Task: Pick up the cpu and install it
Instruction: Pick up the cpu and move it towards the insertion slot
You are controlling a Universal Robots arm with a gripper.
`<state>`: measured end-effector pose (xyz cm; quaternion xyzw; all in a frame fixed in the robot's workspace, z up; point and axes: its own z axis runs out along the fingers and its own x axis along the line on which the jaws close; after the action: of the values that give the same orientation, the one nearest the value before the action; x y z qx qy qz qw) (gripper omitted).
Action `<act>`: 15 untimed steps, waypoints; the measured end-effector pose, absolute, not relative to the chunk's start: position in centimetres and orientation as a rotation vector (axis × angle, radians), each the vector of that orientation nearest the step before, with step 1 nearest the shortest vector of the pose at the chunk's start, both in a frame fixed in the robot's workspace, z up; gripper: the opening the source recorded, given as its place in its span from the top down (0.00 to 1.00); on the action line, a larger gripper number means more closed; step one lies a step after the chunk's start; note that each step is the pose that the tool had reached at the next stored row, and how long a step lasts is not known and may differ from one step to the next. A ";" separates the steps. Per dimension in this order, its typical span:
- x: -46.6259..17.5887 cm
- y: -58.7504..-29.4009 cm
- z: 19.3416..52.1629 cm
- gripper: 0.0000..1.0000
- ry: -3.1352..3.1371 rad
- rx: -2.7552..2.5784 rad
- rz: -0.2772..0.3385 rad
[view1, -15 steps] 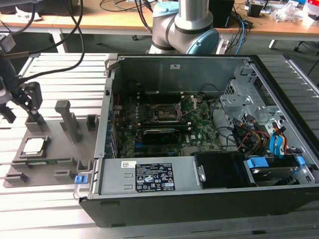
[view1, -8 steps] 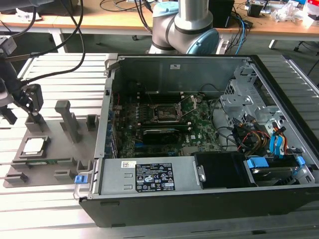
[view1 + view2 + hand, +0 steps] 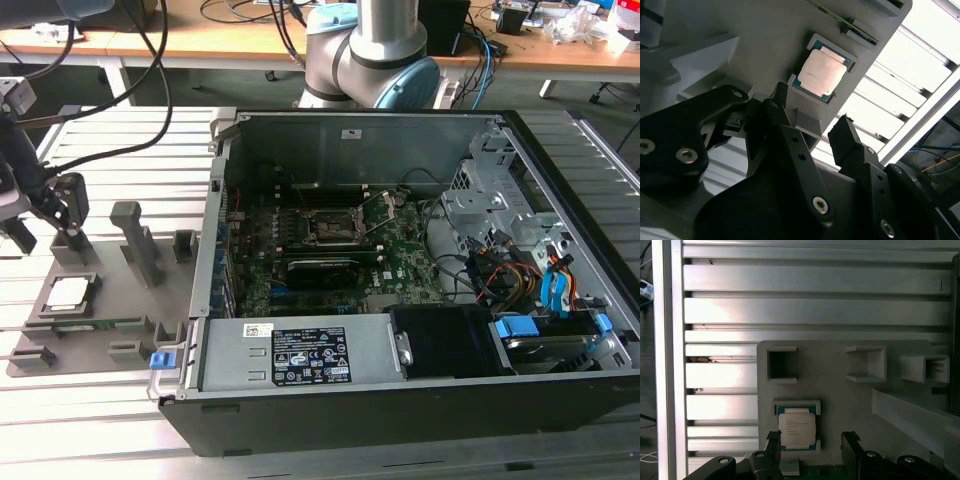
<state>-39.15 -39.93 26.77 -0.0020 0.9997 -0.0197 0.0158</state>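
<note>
The cpu (image 3: pixel 68 292) is a small pale silver square lying flat in a recess of the grey holder plate (image 3: pixel 100 320), at the exterior view's left. It also shows in both wrist views, cpu (image 3: pixel 822 73) and cpu (image 3: pixel 796 427). My gripper (image 3: pixel 50 225) hangs a little above the plate, over and just behind the chip, apart from it. Its black fingers (image 3: pixel 777 102) stand open with nothing between them, gripper (image 3: pixel 812 117), gripper (image 3: pixel 811 440). The dark square socket (image 3: pixel 335 228) with its metal frame sits on the motherboard inside the open computer case (image 3: pixel 400 390).
Grey upright blocks (image 3: pixel 135 240) rise from the holder plate beside the gripper. The plate lies on a ribbed aluminium table (image 3: pixel 805 310). Cables (image 3: pixel 520 280) and drive bays fill the case's right side. The arm's base (image 3: pixel 370 60) stands behind the case.
</note>
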 end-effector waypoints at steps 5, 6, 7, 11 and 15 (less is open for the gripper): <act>-39.2 -39.9 26.1 0.40 3.109 -0.006 -0.061; -39.2 -39.9 25.9 0.40 3.109 -0.006 -0.061; -39.2 -39.9 25.8 0.40 3.109 -0.006 -0.061; -39.2 -39.9 25.4 0.40 3.109 -0.006 -0.061; -39.2 -39.9 24.9 0.40 3.109 -0.006 -0.061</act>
<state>-39.16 -39.94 24.89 -0.0020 0.9997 -0.0197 0.0158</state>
